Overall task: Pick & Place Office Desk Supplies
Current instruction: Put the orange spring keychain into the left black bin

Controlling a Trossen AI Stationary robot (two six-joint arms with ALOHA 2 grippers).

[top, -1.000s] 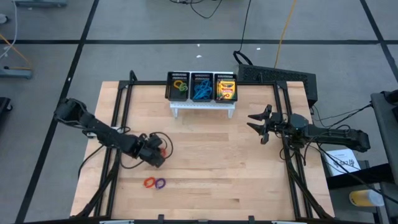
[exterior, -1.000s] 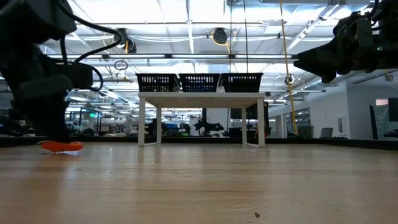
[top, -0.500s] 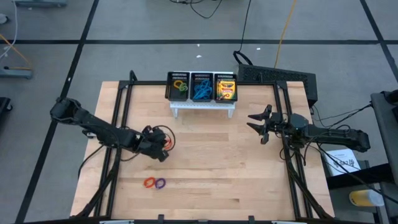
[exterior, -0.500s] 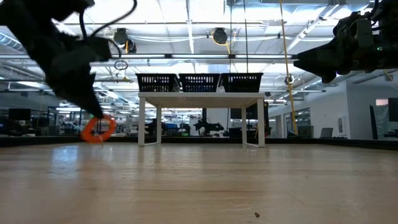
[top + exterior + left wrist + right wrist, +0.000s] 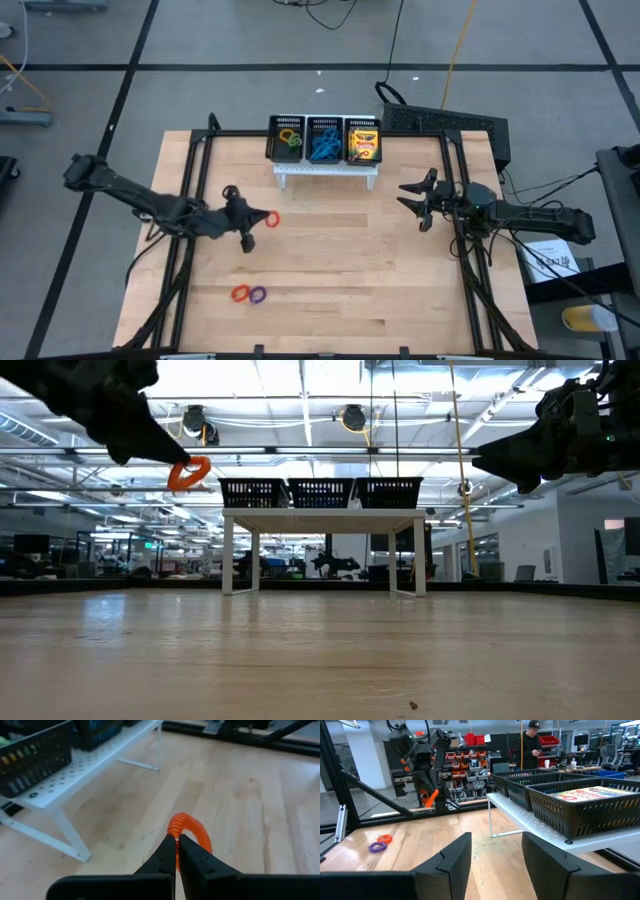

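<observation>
Office supplies were spread over the wooden table [image 5: 340, 250], and one of them, an orange loop [image 5: 187, 831], hung in the air pinched between the tips of the left gripper [image 5: 177, 851]. Its two dark fingers [image 5: 192, 855] were pressed together on the loop's near edge. From above, that loop [image 5: 269, 218] sat at the end of the left arm, over the left half of the table, short of the white stand [image 5: 328, 172] and nearly in line with its left end. Seen from table height, it hung clear of the wood, roughly level with the baskets.

On the stand sat a black mesh organiser [image 5: 324, 141] with three compartments side by side. Its left one held a yellow and a green loop [image 5: 290, 138], the middle one a heap of blue loops [image 5: 323, 148], and the right one a crayon box [image 5: 364, 146].

Two more loops lay touching on the wood near the table's front edge: a red-orange loop [image 5: 239, 293] and a purple loop [image 5: 258, 295] just right of it.

Over on the right side of the table, the right gripper [image 5: 412, 200] hovered with its jaws spread and nothing between them.

Beyond the table, a person [image 5: 528, 744] stood among shelving.
</observation>
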